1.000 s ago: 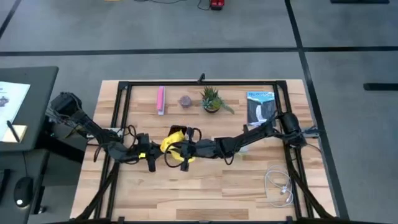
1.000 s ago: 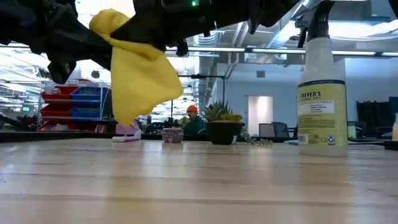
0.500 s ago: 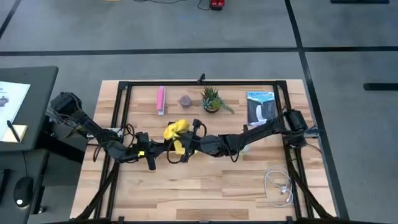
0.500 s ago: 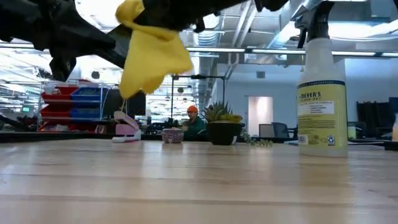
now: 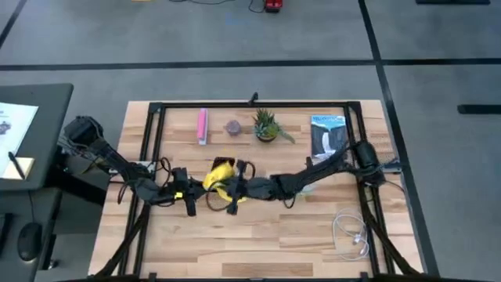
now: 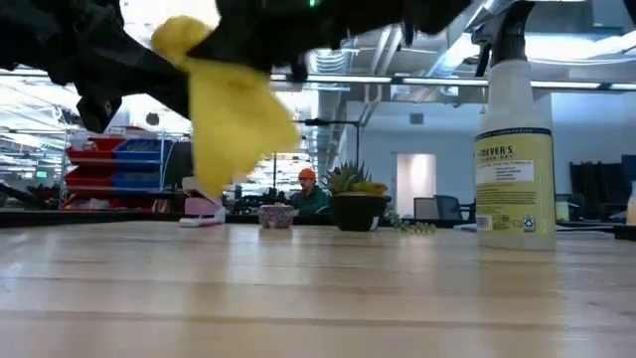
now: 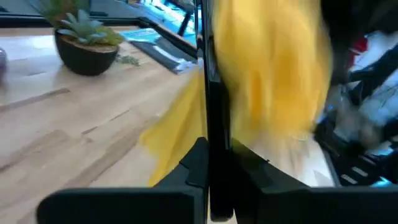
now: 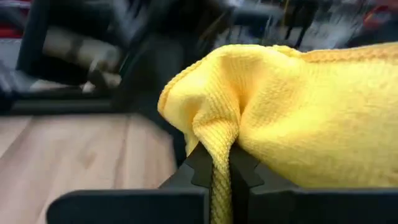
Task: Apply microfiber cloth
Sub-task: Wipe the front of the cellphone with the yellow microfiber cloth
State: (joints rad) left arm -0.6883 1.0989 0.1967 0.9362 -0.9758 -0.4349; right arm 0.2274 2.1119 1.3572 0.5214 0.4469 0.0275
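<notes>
The yellow microfiber cloth (image 5: 218, 176) hangs bunched in the air above the table's middle, clear of the wood in the low view (image 6: 234, 114). My right gripper (image 8: 222, 167) is shut on it and reaches in from the right (image 5: 233, 189). My left gripper (image 7: 209, 177) comes from the left (image 5: 190, 199) and is shut on a thin black phone (image 7: 208, 87), seen edge-on. In the left wrist view the cloth (image 7: 273, 74) shows on both sides of the phone, close against it. My left gripper pinches the phone's end nearest the wrist (image 7: 209, 155) between its two fingers, one on each flat face. The phone sticks out ahead of the fingers, lifted off the table. My right gripper pinches a bunched fold of the cloth (image 8: 219, 146) between its two fingers, several layers thick. The fingers come in about level from the table's right. The cloth bulges out past the fingers and hangs slack, clear of the table.
Along the far edge lie a pink bar (image 5: 203, 125), a small purple pot (image 5: 233, 127), a potted plant (image 5: 266, 125) and a blue packet (image 5: 327, 135). A spray bottle (image 6: 515, 139) stands at the right. A white cable (image 5: 352, 233) lies near right.
My right gripper has carried the cloth toward the far edge and a little up, past the phone, then back toward the near edge, close to where it was a second ago. The hanging cloth swings with it. My left gripper has kept the phone still.
</notes>
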